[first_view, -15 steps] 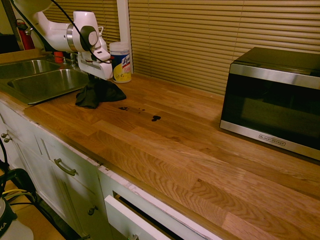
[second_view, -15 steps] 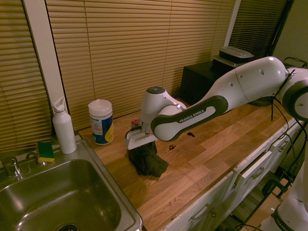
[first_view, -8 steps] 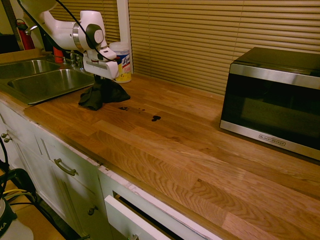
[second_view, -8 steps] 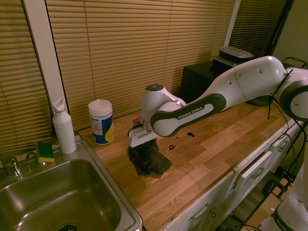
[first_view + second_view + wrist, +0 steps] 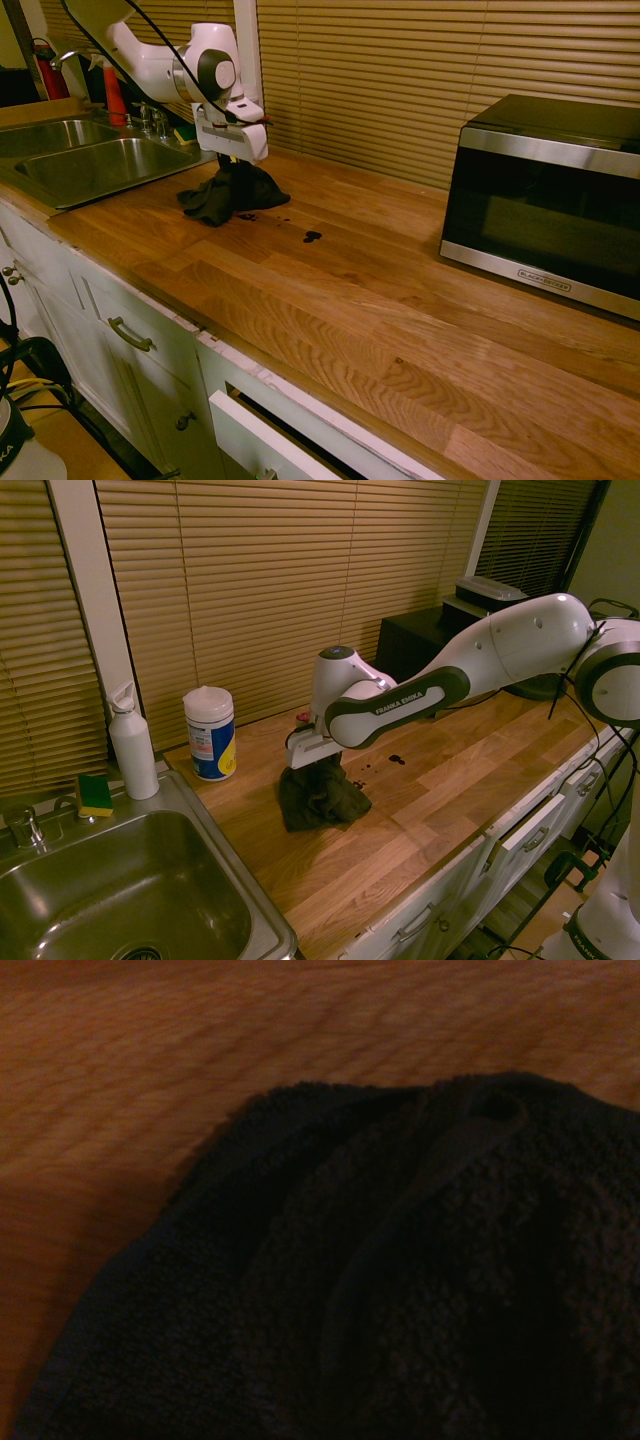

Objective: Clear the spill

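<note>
Black cloth (image 5: 232, 194) bunches beneath my pincer (image 5: 233, 158), and I have it pinched by its top, its folds draping onto the wooden counter (image 5: 380, 330). The spill (image 5: 312, 237) lies on the same wood: one larger dark blotch a little apart from the cloth, on the side toward the microwave (image 5: 550, 200), with smaller specks between the two and some right beside the cloth's edge (dark on dark, so I cannot tell whether they touch). On my other side is the sink (image 5: 130, 890), with a white bottle (image 5: 134, 750) upright at its corner and a green and yellow sponge (image 5: 94, 796) near the tap. The wipes tub (image 5: 211, 734) stands upright between bottle and cloth. Up close, my wrist view is mostly dark, fuzzy fabric, somewhat blurred, with bare wood along one side.
</note>
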Controlling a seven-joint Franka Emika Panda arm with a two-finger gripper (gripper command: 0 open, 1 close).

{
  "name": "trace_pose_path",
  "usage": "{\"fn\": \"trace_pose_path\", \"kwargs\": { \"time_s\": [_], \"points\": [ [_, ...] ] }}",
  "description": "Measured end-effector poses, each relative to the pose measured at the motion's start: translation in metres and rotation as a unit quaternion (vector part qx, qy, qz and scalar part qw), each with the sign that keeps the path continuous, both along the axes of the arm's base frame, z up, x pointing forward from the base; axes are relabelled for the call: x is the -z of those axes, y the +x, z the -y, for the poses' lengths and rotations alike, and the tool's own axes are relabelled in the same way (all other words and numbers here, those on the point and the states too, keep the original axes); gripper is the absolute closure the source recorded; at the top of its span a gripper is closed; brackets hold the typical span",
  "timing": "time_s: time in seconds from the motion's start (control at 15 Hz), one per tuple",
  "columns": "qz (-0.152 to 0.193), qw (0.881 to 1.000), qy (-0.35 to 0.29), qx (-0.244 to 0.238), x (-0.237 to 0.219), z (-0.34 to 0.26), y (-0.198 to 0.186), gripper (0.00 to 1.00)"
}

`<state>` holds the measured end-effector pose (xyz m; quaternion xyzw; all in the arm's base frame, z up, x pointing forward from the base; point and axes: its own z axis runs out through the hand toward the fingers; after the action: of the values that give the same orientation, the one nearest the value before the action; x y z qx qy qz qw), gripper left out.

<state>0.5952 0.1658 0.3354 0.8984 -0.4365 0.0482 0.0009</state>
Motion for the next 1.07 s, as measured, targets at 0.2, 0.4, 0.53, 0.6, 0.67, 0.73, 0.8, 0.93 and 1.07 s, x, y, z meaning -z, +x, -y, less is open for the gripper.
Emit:
{"fn": "trace_pose_path", "kwargs": {
  "time_s": [0.2, 0.4, 0.53, 0.6, 0.67, 0.73, 0.8, 0.93, 1.07],
  "points": [
    [0.004, 1.0, -0.001, 0.013, 0.001, 0.037, -0.002, 1.0],
    [0.006, 1.0, 0.002, 0.027, 0.001, 0.08, -0.005, 1.0],
    [0.005, 0.999, 0.005, 0.037, 0.001, 0.11, -0.006, 1.0],
    [0.004, 0.999, 0.005, 0.043, 0.001, 0.124, -0.005, 1.0],
    [0.004, 0.999, 0.006, 0.049, 0.001, 0.138, -0.005, 1.0],
    [0.004, 0.999, 0.007, 0.054, 0.001, 0.149, -0.006, 1.0],
    [0.004, 0.998, 0.009, 0.06, 0.001, 0.159, -0.006, 1.0],
    [0.005, 0.997, 0.016, 0.07, 0.002, 0.179, -0.007, 1.0],
    [0.006, 0.996, 0.021, 0.083, 0.002, 0.205, -0.009, 1.0]
  ]
}}
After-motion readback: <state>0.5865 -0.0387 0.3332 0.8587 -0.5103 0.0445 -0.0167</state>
